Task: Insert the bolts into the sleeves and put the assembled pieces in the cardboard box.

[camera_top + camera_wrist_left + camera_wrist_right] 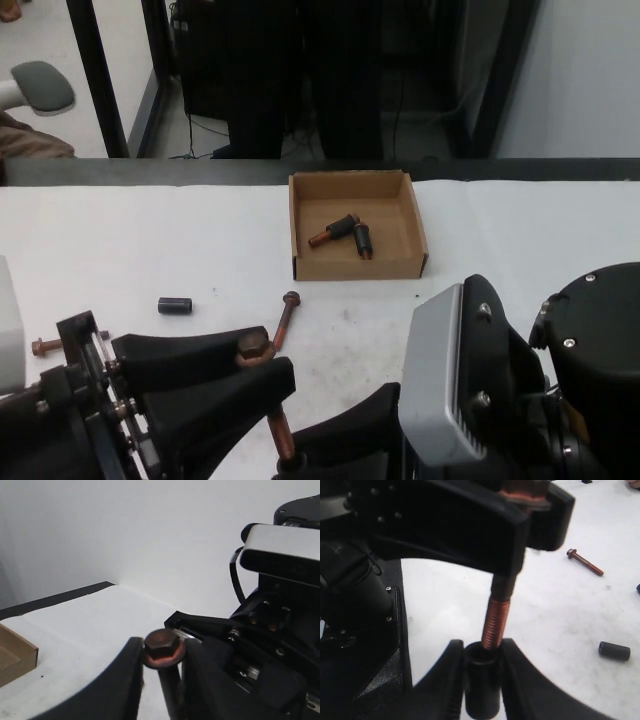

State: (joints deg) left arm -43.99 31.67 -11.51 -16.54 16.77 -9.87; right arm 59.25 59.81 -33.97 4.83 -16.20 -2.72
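Bolt [496, 622] tip at sleeve [481, 690] mouth: left gripper [164, 652] clamps bolt, right gripper [481, 655] clamps sleeve!
Two assembled pieces [335, 230] boxed; loose bolt [284, 318] waits.

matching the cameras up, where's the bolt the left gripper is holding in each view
high view: bolt near the bottom edge, left of middle.
left wrist view: bolt seen head-on between the near fingers.
right wrist view: bolt threads showing, tip at the sleeve mouth.
shared landmark: the left gripper clamping its head.
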